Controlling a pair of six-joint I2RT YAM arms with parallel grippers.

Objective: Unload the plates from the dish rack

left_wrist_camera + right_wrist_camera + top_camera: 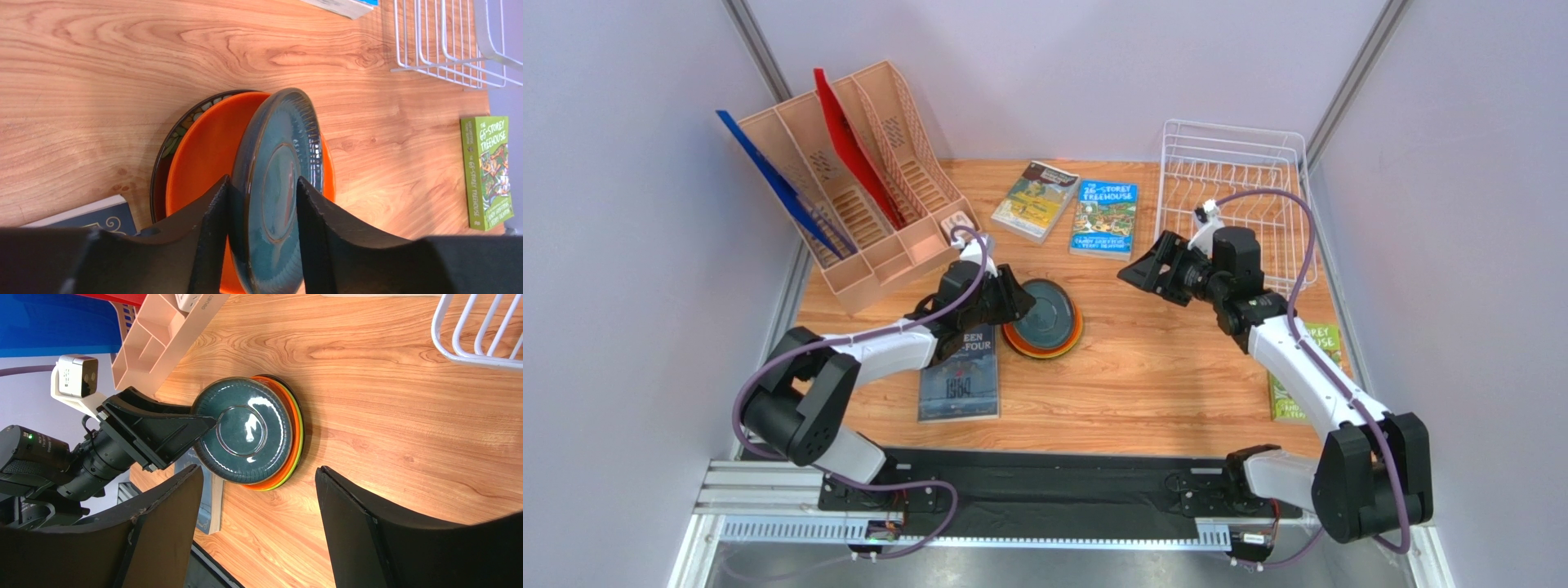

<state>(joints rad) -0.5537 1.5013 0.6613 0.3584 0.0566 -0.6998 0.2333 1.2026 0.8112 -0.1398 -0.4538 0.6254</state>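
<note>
Plates (1043,321) all stacked on the table (1161,368), teal plate (279,135) on top; left jaws loose around its rim, right jaws wide open.

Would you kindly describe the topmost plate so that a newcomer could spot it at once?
On the wooden table, find the stack of plates at its middle. The teal plate lies on top, dark with concentric rings, unlike the orange plate just beneath it.

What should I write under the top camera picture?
Left gripper straddles the grey-teal plate atop the stack; the dish rack holds no plates.
</note>
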